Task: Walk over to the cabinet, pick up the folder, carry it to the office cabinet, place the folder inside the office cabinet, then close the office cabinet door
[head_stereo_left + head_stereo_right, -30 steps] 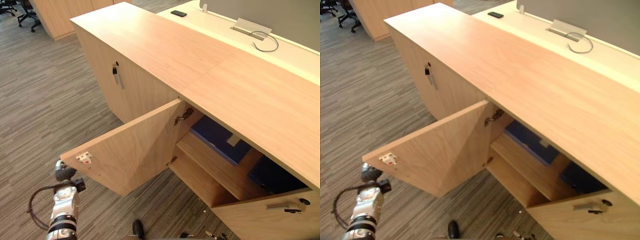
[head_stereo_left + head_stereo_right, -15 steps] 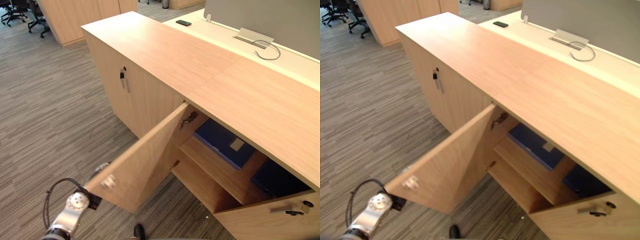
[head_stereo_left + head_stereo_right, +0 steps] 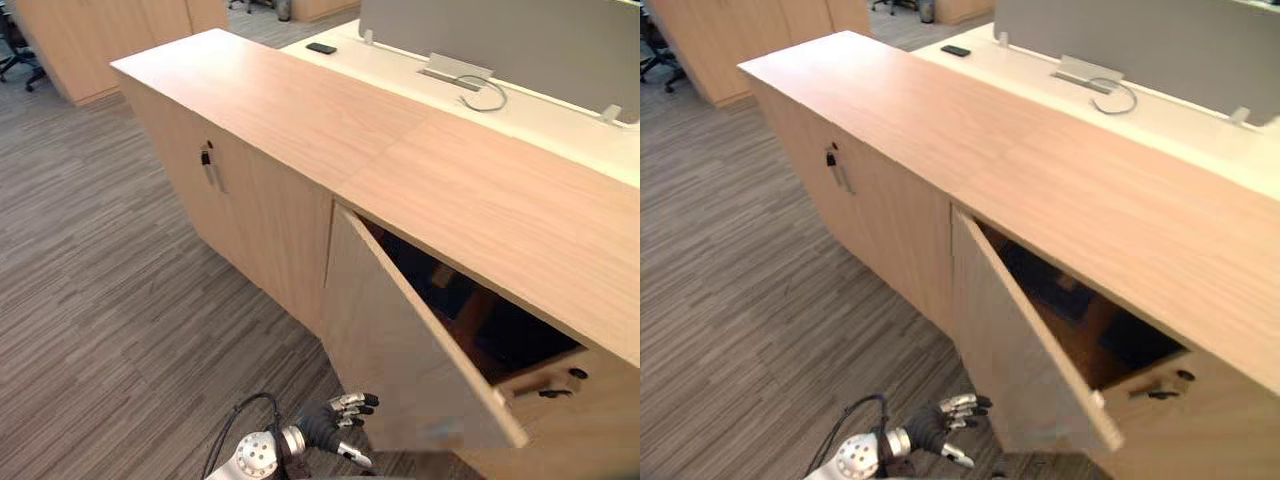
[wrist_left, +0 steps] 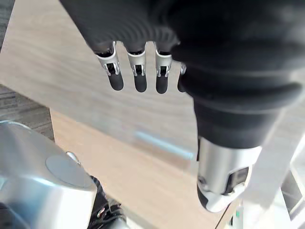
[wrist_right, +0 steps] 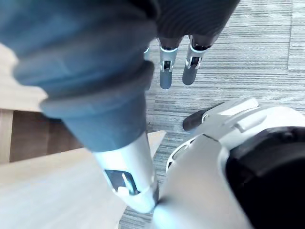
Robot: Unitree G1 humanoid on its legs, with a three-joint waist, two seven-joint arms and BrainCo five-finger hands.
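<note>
A long light-wood office cabinet (image 3: 300,110) runs across the head views. One door (image 3: 400,350) stands partly open, hinged at its left edge, its free edge swung out toward the robot. Through the gap, on a shelf inside the cabinet, a dark blue shape that appears to be the folder (image 3: 1045,280) lies in shadow. The left hand (image 3: 335,418) is low in front of the cabinet, just beside the door's outer face near the free edge, fingers straight and holding nothing; whether the tips touch the wood cannot be told. The right hand (image 5: 165,74) hangs over the carpet (image 3: 100,300) in front of the cabinet, fingers relaxed and empty. Likely risks: the door may stop ajar; straight fingers could slide off the smooth panel; the free edge could catch the neighbouring door (image 3: 600,430) to its right, which seems to stand slightly out.
</note>
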